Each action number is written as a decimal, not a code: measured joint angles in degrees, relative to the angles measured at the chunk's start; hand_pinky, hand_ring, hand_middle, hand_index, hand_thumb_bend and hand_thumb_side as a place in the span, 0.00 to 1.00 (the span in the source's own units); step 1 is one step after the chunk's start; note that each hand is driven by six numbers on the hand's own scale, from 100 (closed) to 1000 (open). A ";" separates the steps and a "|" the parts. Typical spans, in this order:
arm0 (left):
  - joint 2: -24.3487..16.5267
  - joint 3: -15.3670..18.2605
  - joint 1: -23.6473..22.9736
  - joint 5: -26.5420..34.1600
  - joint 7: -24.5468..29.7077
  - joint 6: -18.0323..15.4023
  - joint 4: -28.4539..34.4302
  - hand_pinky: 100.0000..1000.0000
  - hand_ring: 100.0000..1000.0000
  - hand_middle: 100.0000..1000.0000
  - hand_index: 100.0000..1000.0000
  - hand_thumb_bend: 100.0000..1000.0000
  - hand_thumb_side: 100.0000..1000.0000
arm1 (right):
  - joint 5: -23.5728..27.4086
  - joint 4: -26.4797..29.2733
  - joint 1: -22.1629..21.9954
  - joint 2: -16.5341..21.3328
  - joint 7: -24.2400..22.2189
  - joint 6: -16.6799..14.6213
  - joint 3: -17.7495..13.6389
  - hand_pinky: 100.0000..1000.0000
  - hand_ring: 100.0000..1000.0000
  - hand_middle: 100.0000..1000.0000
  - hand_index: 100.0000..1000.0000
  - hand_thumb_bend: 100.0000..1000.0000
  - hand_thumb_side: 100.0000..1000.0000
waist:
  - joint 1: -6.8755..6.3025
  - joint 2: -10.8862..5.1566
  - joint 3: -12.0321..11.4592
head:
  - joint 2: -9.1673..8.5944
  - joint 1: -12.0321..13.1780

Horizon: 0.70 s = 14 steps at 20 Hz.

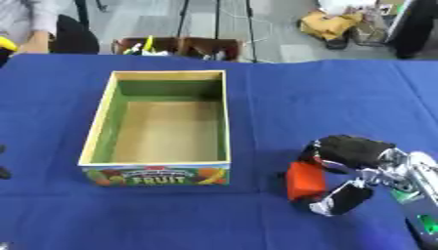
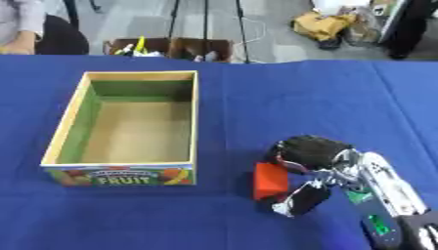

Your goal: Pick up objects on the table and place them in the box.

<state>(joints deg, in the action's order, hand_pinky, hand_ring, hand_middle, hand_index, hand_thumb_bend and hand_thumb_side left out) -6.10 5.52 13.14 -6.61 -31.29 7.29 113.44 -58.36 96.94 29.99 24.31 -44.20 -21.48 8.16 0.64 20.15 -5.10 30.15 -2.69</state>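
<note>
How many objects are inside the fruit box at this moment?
0. The box shows only its bare floor. The single red object is outside it, on the blue table to its right, held in the right hand.

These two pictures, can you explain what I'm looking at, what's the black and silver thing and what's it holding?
Both pictures come from one moment, taken by the two eyes of a camera in a robot's head looking down at a table with a blue cloth. The black and silver thing is the robot's right hand, reaching in from the right. Its fingers and thumb are curled round an orange-red block low over the cloth. To the left stands an open box labelled FRUIT, with nothing visible inside. The left hand is not clearly visible.
</note>
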 measured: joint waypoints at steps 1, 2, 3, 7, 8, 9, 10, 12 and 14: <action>0.00 0.00 0.00 0.00 0.00 0.00 0.00 0.17 0.45 0.50 0.34 0.00 0.82 | 0.37 0.22 0.03 0.03 0.17 0.09 0.00 0.56 0.65 0.43 0.57 0.00 0.46 | 0.00 0.00 0.00 | 0.00 0.00; 0.00 0.00 0.00 0.00 0.01 0.01 0.00 0.17 0.45 0.50 0.34 0.00 0.82 | 0.77 0.52 0.16 0.08 0.35 0.23 -0.01 0.55 0.64 0.42 0.56 0.00 0.45 | 0.00 0.00 0.00 | 0.00 0.00; 0.00 0.00 0.00 0.00 0.01 0.01 0.00 0.17 0.45 0.50 0.34 0.00 0.82 | 1.20 0.78 0.34 0.20 0.56 0.38 -0.02 0.55 0.64 0.41 0.56 0.00 0.44 | 0.01 0.00 0.00 | 0.00 0.00; 0.00 -0.01 0.00 0.00 0.01 0.01 0.00 0.17 0.45 0.50 0.34 0.00 0.82 | 3.01 2.03 1.02 1.20 1.82 1.21 -0.27 0.54 0.63 0.40 0.53 0.00 0.43 | 0.04 0.00 0.05 | 0.00 0.01; 0.00 -0.01 0.00 0.00 0.02 0.02 0.00 0.17 0.45 0.50 0.34 0.00 0.82 | 3.42 2.30 1.23 1.41 2.15 1.53 -0.40 0.54 0.63 0.39 0.53 0.00 0.43 | 0.05 0.00 0.04 | 0.00 0.01; 0.00 -0.01 0.00 0.00 0.02 0.02 0.00 0.17 0.45 0.50 0.34 0.00 0.82 | 3.73 2.48 1.39 1.64 2.45 1.83 -0.46 0.54 0.62 0.39 0.52 0.00 0.44 | 0.06 0.00 0.04 | 0.00 0.02; 0.00 -0.01 0.00 0.00 0.03 0.02 0.00 0.17 0.45 0.50 0.34 0.00 0.82 | 4.05 2.76 1.50 1.78 2.78 2.15 -0.60 0.53 0.62 0.38 0.52 0.00 0.44 | 0.08 0.00 0.03 | -0.01 0.02; 0.00 -0.01 0.00 0.00 0.03 0.02 0.00 0.17 0.45 0.50 0.34 0.00 0.82 | 4.42 3.33 1.87 2.12 3.45 2.82 -0.91 0.53 0.62 0.38 0.52 0.00 0.44 | 0.11 0.00 0.03 | -0.01 0.04; 0.00 -0.01 0.00 0.00 0.03 0.02 0.00 0.17 0.45 0.50 0.34 0.00 0.82 | 4.68 3.75 2.31 2.42 4.15 3.51 -1.14 0.53 0.61 0.38 0.51 0.00 0.44 | 0.18 -0.01 0.03 | -0.01 0.06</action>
<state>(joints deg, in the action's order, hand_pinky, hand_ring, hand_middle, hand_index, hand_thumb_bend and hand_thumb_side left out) -6.10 5.50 13.14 -6.61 -31.26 7.32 113.44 -53.68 100.69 32.30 26.73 -40.04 -17.97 7.03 0.82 20.14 -5.07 30.14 -2.64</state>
